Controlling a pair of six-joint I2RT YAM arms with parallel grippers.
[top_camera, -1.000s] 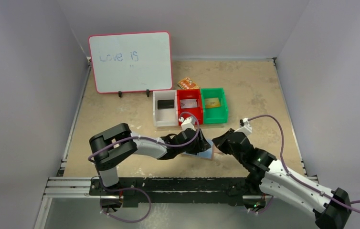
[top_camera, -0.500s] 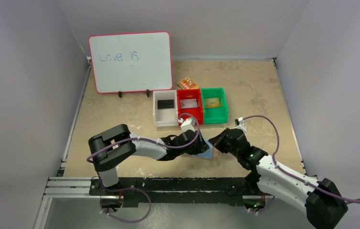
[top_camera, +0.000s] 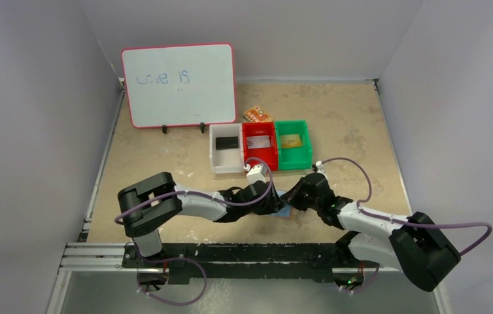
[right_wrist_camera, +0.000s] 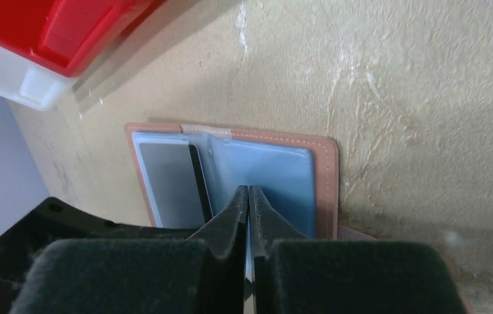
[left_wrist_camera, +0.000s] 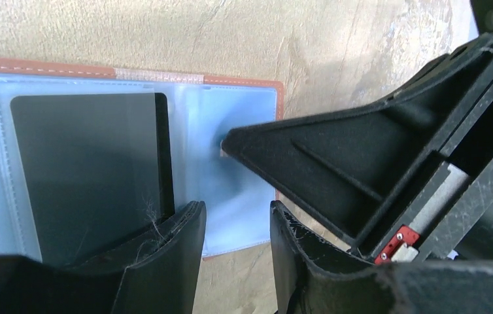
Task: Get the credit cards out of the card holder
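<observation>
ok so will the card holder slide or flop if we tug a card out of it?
Probably slides: the card holder lies open and flat, and looks thin and light. Its sleeves look like soft clear film, so they may buckle when pushed. The dark card looks stiff.

The top view is bright and even, with light coming from above. The arms drop only soft, short shadows on the table (top_camera: 348, 124). The whiteboard (top_camera: 180, 85) looks brightest. In the left wrist view the left gripper (left_wrist_camera: 237, 226) is dark and fuzzy at the bottom edge. A grey shadow lies on the milky blue plastic of the card holder (left_wrist_camera: 250, 121). In the right wrist view the right gripper (right_wrist_camera: 249, 193) and the red bin (right_wrist_camera: 67, 26) at upper left are blurry.
</observation>
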